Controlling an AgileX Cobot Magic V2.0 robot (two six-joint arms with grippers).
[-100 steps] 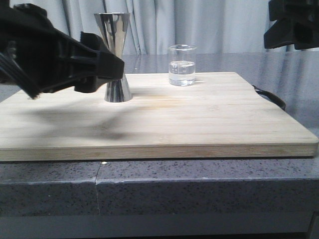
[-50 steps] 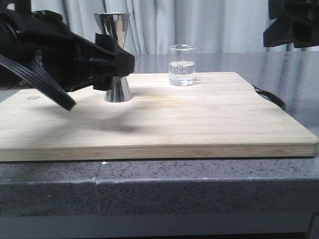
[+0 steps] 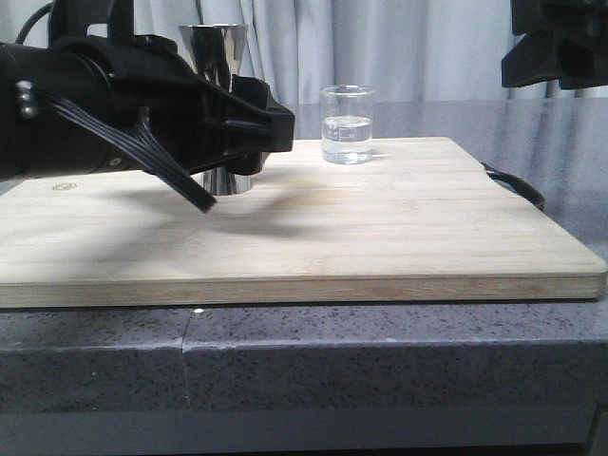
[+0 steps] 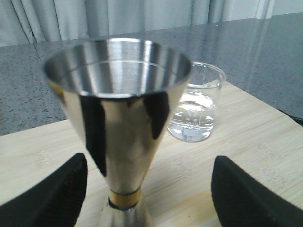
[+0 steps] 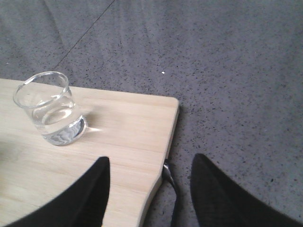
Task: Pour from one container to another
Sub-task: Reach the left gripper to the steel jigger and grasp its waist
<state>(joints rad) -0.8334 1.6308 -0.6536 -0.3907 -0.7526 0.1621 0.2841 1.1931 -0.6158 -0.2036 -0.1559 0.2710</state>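
Steel fills my left wrist view: my left end effector (image 4: 149, 189), fingers apart, has advanced over the last second to straddle the jigger (image 4: 120, 127) at its waist, so a steadying grip looks imminent. My right end effector (image 5: 149, 189), also apart, hangs high above the board's (image 3: 380, 228) right edge, with open room down to the water-filled beaker (image 3: 347, 124) just beside the jigger.

I see the shiny steel jigger (image 4: 118, 127) right in front of me, standing up on the wooden board (image 4: 246, 137). It has a thin gold band at its skinny middle. My two black fingers (image 4: 49, 196) are wide apart, one on each side of it, not touching. Behind it stands the little glass beaker (image 4: 196, 111) with clear water inside
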